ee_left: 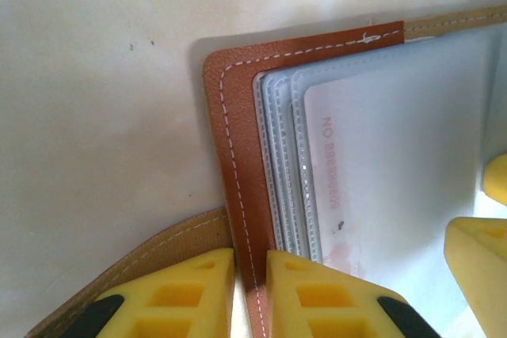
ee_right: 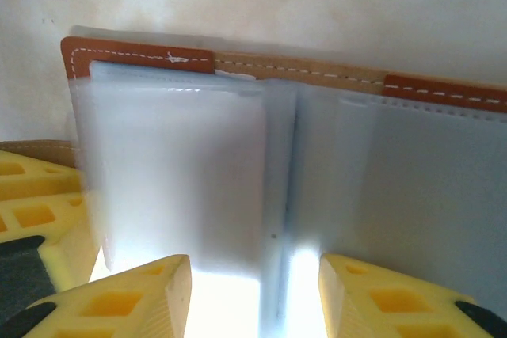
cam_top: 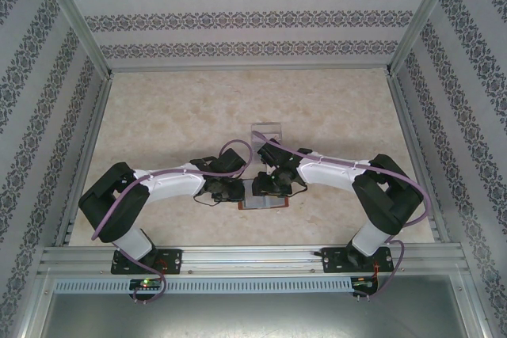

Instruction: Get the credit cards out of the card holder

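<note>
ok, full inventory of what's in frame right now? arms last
card holder: 1, reddish-brown leather, lying open at table centre
sleeves: several, translucent grey-blue, inside the card holder
credit card: 1 visible, pale with red print, still in a sleeve
strap: 1, tan, on the table by the card holder's corner
acrylic stand: 1, clear, just beyond the card holder
table: 1, beige marble look
walls: 3, patterned wallpaper, around the table
frame rail: 1, aluminium, near edge
left arm: 1, white and black
right arm: 1, white and black
left end effector: yellow fingers, slightly open, around the card holder's cover edge
right end effector: yellow fingers, open, astride the sleeves
</note>
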Motion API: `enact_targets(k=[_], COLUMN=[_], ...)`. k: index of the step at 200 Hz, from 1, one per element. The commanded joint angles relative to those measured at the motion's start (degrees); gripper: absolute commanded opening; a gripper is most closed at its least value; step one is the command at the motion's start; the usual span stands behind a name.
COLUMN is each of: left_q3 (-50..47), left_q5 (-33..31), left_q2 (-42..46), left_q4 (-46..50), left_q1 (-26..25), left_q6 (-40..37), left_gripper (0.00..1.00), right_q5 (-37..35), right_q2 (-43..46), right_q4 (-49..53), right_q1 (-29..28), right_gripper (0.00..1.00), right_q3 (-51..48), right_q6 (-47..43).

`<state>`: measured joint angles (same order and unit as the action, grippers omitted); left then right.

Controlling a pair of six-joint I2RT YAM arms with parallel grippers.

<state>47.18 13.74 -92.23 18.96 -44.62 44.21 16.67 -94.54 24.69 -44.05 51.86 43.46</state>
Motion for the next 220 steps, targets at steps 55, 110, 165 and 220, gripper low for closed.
enact_targets(k=[55, 110, 165, 220], left_q3=[0.5, 0.6, 0.5, 1.1], left_q5=[0.8, -0.2, -0.3, -0.3], left_q2=[-0.5, 0.4, 1.3, 1.8], left_q4=[0.7, 1.1, 1.1, 1.3], left_q1=[-0.2, -0.2, -0.2, -0.2], left_q6=[0.0, 0.1, 0.1, 0.2], left_gripper=[0.19, 0.17, 0.14, 0.14], right_q5=[-3.3, 0.6, 2.4, -0.1], right_q2=[3.0, 4.4, 0.1, -1.4], right_q4=[3.3, -1.9, -4.6, -2.6], right_q1=[-0.9, -1.4, -1.9, -1.9], right_gripper=[0.5, 0.29, 0.26, 0.38], right_q3=[1.7, 1.3, 1.8, 1.6], right_q6=[-0.2, 1.8, 2.2, 1.8])
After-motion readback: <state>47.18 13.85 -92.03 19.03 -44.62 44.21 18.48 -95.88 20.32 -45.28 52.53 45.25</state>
